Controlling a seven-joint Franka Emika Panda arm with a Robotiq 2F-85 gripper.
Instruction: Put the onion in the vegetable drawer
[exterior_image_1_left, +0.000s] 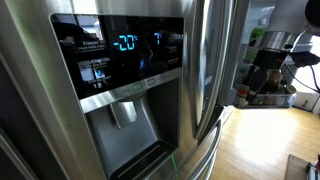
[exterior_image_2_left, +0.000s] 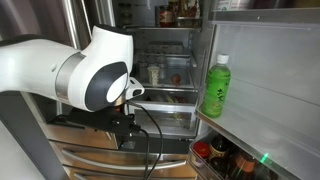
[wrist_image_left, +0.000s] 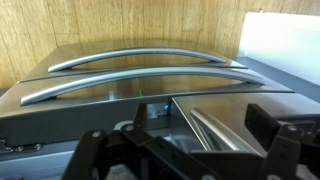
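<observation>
At 12 o'clock in the wrist view lay a wooden floor (wrist_image_left: 120, 25) of pale planks with visible grain. Below it were two brushed stainless drawer fronts (wrist_image_left: 60, 110), each with a long curved metal handle: upper handle (wrist_image_left: 150, 55) and lower handle (wrist_image_left: 150, 82), both bowed and polished. At 2 o'clock stood a smooth white door panel (wrist_image_left: 285, 45).

The gripper (wrist_image_left: 180, 150) entered at 6 o'clock. Its black fingers (wrist_image_left: 272, 140) stood wide apart with nothing between them.

What looked like the onion, round and brownish, could be seen inside the open fridge in an exterior view.

In an exterior view, the fridge door (exterior_image_1_left: 30, 110) was brushed steel. At 11 o'clock on it sat a glossy black display (exterior_image_1_left: 125, 43) with blue digits that looked like "-20"; the smaller lettering was too fine to read. A grey dispenser recess (exterior_image_1_left: 125, 125) sat at 6 o'clock from the display.

In an exterior view, the white arm (exterior_image_2_left: 60, 70), rounded with a grey joint cap, filled the 9 o'clock side before the open fridge. A black cable (exterior_image_2_left: 150, 135) looped down from it. At 3 o'clock a green bottle (exterior_image_2_left: 216, 88) with a white cap stood upright in the door shelf (exterior_image_2_left: 255, 135); its label was unreadable. Dark bottles (exterior_image_2_left: 215, 155) sat in the bin at 5 o'clock.
</observation>
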